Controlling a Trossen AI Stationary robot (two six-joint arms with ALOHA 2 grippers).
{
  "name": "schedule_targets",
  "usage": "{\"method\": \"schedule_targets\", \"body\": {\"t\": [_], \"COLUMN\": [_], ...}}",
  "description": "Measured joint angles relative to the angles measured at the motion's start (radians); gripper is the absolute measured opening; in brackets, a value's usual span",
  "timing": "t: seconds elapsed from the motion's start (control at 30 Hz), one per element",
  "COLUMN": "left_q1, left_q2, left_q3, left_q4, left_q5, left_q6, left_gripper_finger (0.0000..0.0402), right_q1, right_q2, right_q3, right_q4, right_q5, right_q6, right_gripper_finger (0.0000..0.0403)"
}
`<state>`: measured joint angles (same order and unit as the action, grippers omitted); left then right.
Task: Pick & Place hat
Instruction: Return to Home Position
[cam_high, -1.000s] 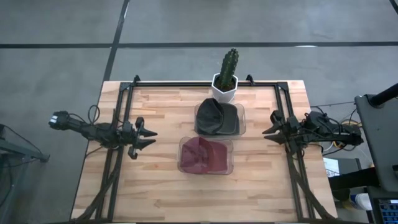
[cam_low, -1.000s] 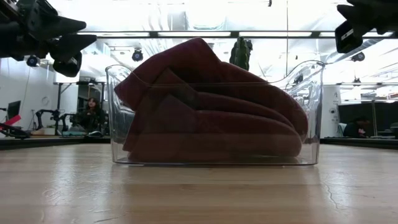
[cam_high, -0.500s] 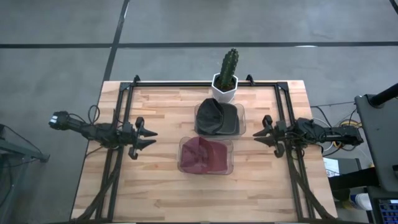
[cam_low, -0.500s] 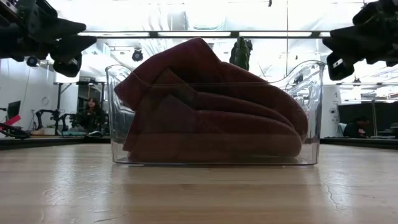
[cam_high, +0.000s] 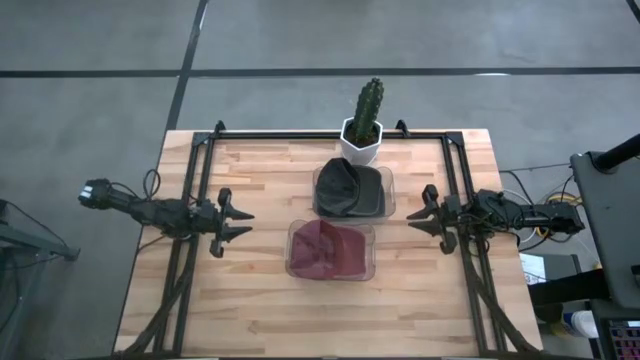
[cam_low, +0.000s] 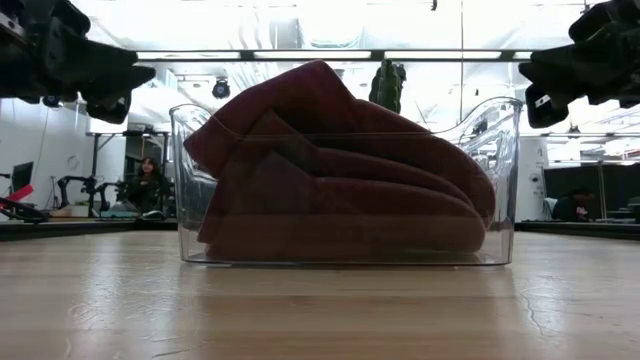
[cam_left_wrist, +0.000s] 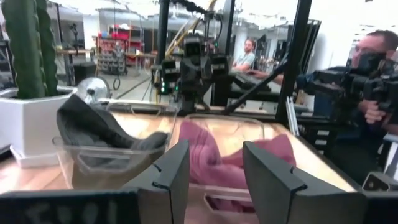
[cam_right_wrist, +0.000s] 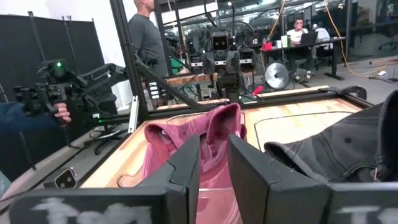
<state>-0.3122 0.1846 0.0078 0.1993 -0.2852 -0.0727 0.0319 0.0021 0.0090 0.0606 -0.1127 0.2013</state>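
A dark red hat (cam_high: 325, 248) lies crumpled in a clear bin (cam_low: 190, 200) at the table's middle; it also shows as the red hat (cam_left_wrist: 211, 155) and the red hat (cam_right_wrist: 168, 149) in the wrist views. A dark grey hat (cam_high: 345, 188) sits in a second clear bin just behind it. My left gripper (cam_high: 245, 222) hovers open to the left of the bins, above the table, pointing right. My right gripper (cam_high: 412, 217) hovers open to their right, pointing left. In the low view the left gripper (cam_low: 125, 85) and the right gripper (cam_low: 530, 85) both hang above bin height.
A cactus in a white pot (cam_high: 362, 125) stands at the far edge behind the grey hat's bin. Black frame rails (cam_high: 190, 260) run along the table's left and right sides. Bare wood lies in front of the bins. People (cam_right_wrist: 146, 37) stand in the room beyond.
My right gripper has moved toward the table's left, closer to the bins, then held still. The hats and bins have not moved.
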Motion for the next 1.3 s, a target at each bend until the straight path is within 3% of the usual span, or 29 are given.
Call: {"method": "schedule_targets", "body": {"t": [0.53,1.3], "left_q1": [0.001,0.002], "left_q2": [-0.157,-0.141], "left_q3": [0.004,0.003], "left_q4": [-0.154,-0.162], "left_q5": [0.008,0.007], "left_q6": [-0.017,-0.014], "left_gripper_finger": [0.0140,0.0140], "right_q1": [0.001,0.000], "right_q2": [0.001,0.008], "right_q3": [0.000,0.000], "right_q4": [-0.001,-0.004], "right_q5": [0.000,0.003], "right_q6": [0.000,0.004], "right_gripper_finger": [0.0083,0.0073]}}
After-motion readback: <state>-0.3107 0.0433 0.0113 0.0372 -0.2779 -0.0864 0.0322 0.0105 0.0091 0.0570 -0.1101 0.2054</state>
